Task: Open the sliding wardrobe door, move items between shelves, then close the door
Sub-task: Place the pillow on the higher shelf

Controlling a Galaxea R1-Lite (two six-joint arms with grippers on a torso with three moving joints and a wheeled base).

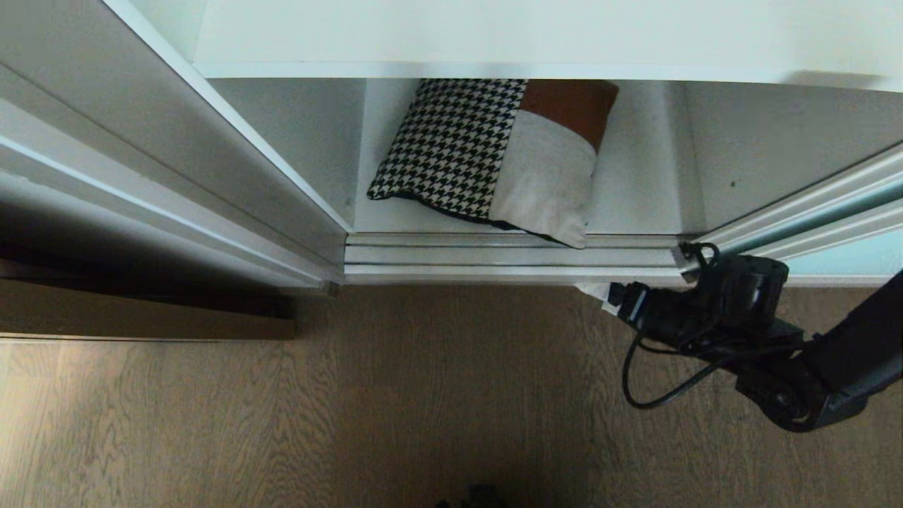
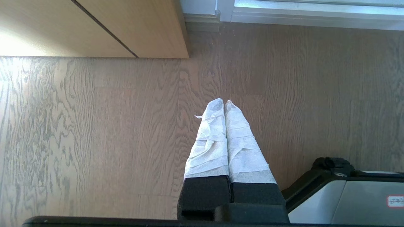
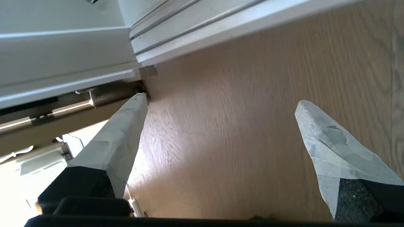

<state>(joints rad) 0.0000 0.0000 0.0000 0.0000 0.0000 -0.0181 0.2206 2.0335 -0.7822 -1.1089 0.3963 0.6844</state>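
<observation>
Wardrobe door [image 1: 832, 212] sitting slid open at right. Cushion [image 1: 494, 159] lying on bottom shelf [image 1: 635, 190], overhanging front edge. Right tool [image 3: 221, 107] hovering spread wide over floor, probably lining up grab. Left tool [image 2: 224, 104] hanging pressed together, idle.

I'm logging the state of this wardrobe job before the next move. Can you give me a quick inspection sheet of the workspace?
Surface: wood-grain floor in front of the wardrobe; white lower shelf inside.
Job's things: patchwork cushion lies on the lower shelf, one corner over the track; sliding door pushed to the right, opening clear.
Clutter: nothing seen.
Grippers: right tool open, empty, above the floor by the bottom track; left tool shut, empty, over the floor.
Cables: black cable loops under the right arm.
Surroundings: light wooden cabinet on the left.
</observation>
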